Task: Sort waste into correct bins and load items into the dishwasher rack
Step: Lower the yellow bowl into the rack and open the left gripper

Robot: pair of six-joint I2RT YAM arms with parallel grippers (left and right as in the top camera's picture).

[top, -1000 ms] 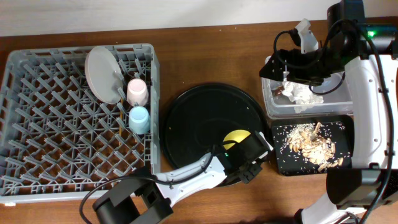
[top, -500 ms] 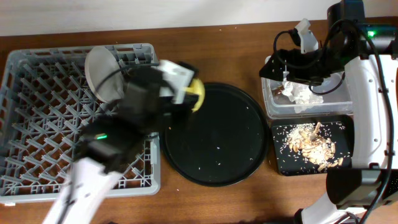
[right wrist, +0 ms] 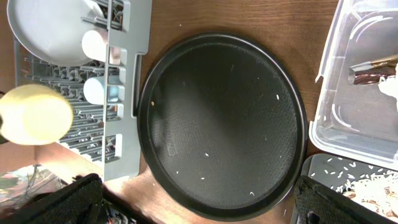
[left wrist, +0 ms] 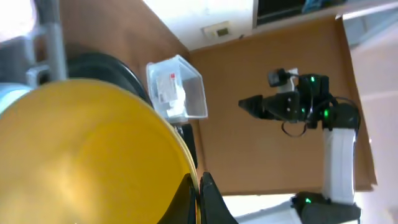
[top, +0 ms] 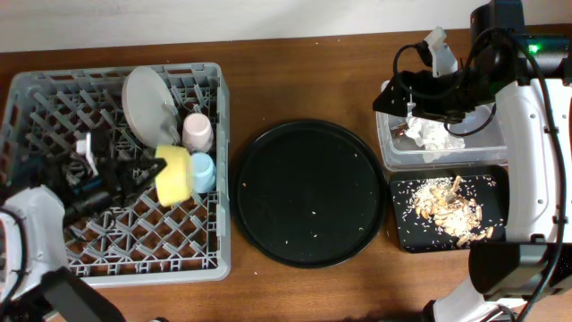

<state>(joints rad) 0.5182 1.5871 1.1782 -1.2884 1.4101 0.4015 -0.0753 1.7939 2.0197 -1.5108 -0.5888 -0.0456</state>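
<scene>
The yellow bowl [top: 173, 174] has left the near part of the round black tray [top: 308, 192], swung past the rack's far right corner, and now sits on edge over the dishwasher rack [top: 54, 259], just left of the blue cup [top: 204, 170]. The left gripper [top: 150, 170] clasping it has moved too, its arm now reaching in across the rack from the left.

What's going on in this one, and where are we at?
The left tool holds the yellow bowl on edge over the dishwasher rack, beside the blue cup. The pink cup and grey plate stand in the rack. The right tool hangs open by the clear tub, which holds the napkin; food scraps lie in the black bin.
</scene>
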